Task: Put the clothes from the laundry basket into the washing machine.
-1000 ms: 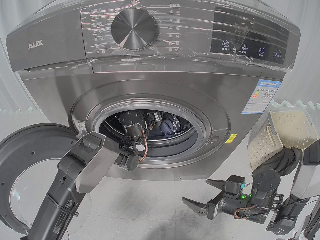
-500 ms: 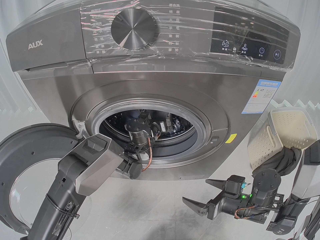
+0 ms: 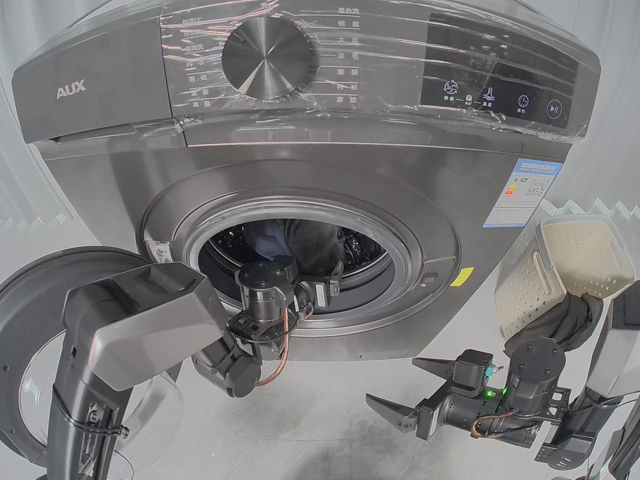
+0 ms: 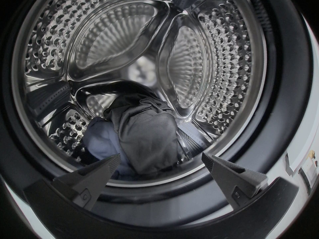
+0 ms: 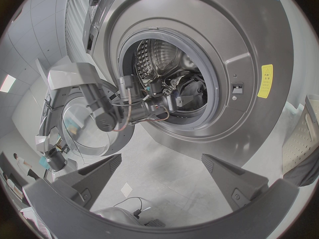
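Note:
The washing machine (image 3: pixel 313 168) stands with its round door (image 3: pixel 33 315) swung open to the left. In the drum (image 4: pixel 139 50) lie a dark grey garment (image 4: pixel 146 140) and a light blue one (image 4: pixel 99 140) beside it. My left gripper (image 4: pixel 160 156) is open and empty at the drum's mouth, just outside the rim, short of the clothes. It also appears in the head view (image 3: pixel 333 281). My right gripper (image 3: pixel 407 395) hangs open and empty low over the floor, right of the machine. The cream laundry basket (image 3: pixel 580 261) leans at the right with a dark garment (image 3: pixel 567 321) draped over its edge.
The open door (image 5: pixel 83 130) takes up the floor left of my left arm. Grey floor (image 3: pixel 320 408) lies bare between the two arms. The basket's perforated wall (image 5: pixel 299 140) and its hanging garment (image 5: pixel 302 171) are close beside my right arm.
My left arm has pulled back out of the drum to its mouth, with the gripper empty. The dark garment now lies in the drum. The right arm has not moved.

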Robot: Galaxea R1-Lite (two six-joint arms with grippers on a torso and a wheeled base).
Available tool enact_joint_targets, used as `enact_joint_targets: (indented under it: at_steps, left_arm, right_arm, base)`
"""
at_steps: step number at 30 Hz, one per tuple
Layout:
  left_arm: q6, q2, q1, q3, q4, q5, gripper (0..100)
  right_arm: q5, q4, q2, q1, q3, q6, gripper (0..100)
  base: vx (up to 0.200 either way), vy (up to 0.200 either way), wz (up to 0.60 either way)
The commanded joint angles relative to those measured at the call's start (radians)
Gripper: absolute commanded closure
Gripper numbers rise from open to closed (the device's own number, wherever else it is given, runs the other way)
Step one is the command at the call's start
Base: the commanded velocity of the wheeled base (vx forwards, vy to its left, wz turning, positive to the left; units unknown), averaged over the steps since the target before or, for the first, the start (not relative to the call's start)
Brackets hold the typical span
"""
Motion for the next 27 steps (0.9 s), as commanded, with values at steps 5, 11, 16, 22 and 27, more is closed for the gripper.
enact_joint_targets:
  at_steps: [5, 11, 16, 22, 27]
  left_arm:
    - [-0.002, -0.249, -0.147, 0.384, -0.083, 0.0, 0]
    - [-0.012, -0.259, -0.224, 0.556, -0.22, 0.004, 0]
    - [-0.075, -0.376, -0.229, 0.648, -0.22, 0.007, 0]
    - [-0.136, -0.566, -0.247, 0.831, -0.22, 0.044, 0]
    - [-0.144, -0.644, -0.261, 0.904, -0.22, 0.095, 0]
  right_arm:
    - [0.0, 0.001, -0.03, 0.011, 0.021, 0.0, 0]
    - [0.0, -0.001, -0.045, 0.009, 0.049, 0.0, 0]
    - [0.0, 0.001, -0.108, -0.011, 0.067, -0.003, 0]
    - [-0.021, 0.001, -0.203, -0.052, 0.11, 0.002, 0]
    - [-0.023, 0.008, -0.281, -0.134, 0.148, 0.002, 0]
  base:
    - [0.0, 0.0, 0.0]
    - [0.0, 0.0, 0.0]
    - [0.0, 0.0, 0.0]
    - [0.0, 0.0, 0.0]
    - [0.0, 0.0, 0.0]
